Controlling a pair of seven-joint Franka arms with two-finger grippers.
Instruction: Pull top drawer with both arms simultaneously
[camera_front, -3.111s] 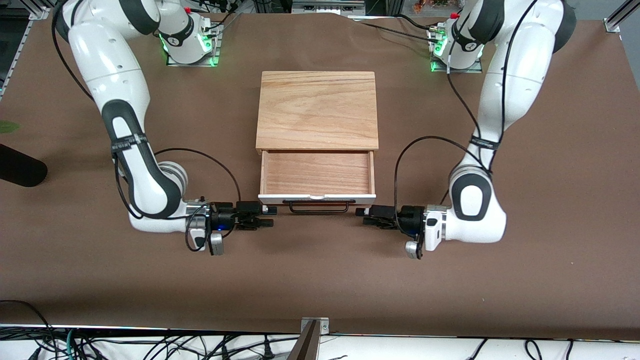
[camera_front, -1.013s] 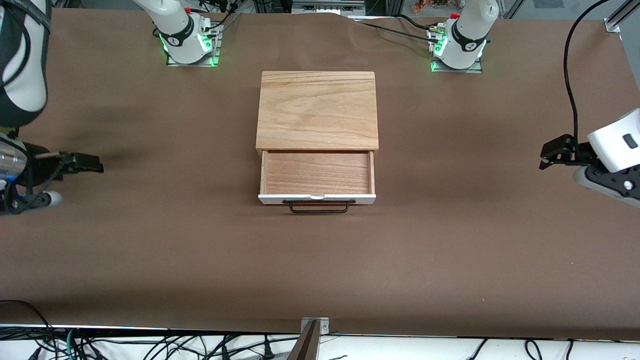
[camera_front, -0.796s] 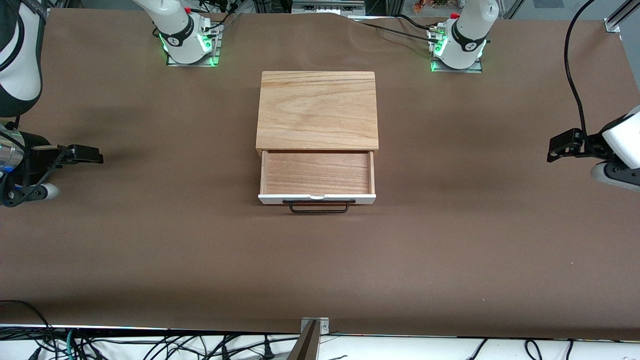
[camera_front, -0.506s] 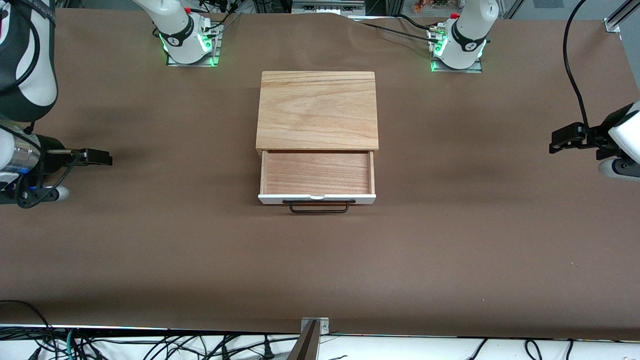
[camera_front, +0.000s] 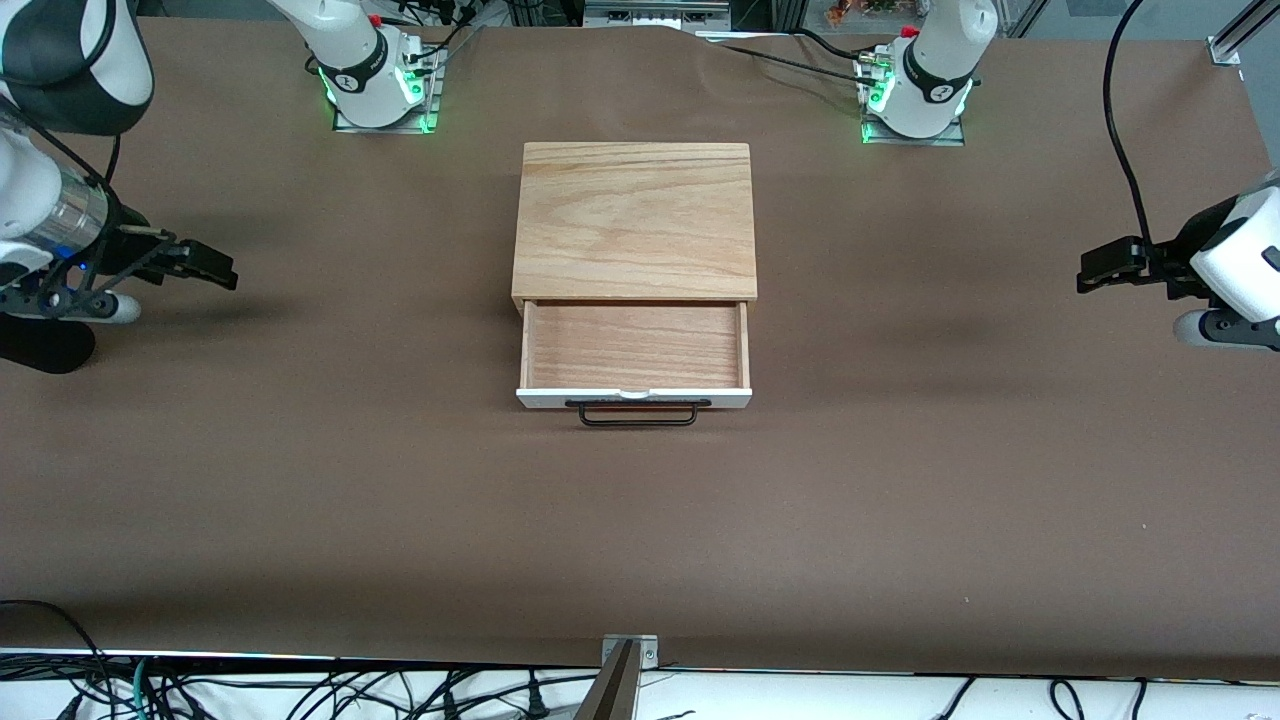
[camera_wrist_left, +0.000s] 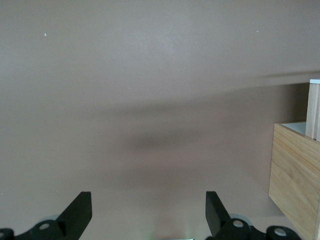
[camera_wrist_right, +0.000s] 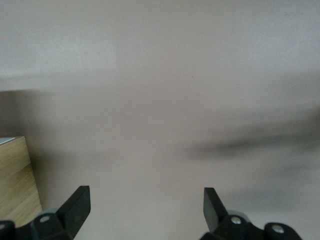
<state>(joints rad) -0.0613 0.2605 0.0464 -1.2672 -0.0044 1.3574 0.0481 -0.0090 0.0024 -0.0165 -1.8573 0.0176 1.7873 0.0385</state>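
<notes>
Hovering with fingers spread and empty, the left gripper (camera_front: 1098, 270) and right gripper (camera_front: 205, 266) hang over the table's (camera_front: 900, 480) two ends. Mid-table, the top drawer (camera_front: 634, 360) is pulled out, its white front and black handle (camera_front: 636, 413) facing the front camera, long axis running arm to arm. Any writing seems unreadable.

The right tool (camera_front: 215, 265) hangs over the desk's edge at the right arm's end, jaws spread wide, empty. The left tool (camera_front: 1100, 272) hangs over the edge at the left arm's end, likewise spread and empty.
</notes>
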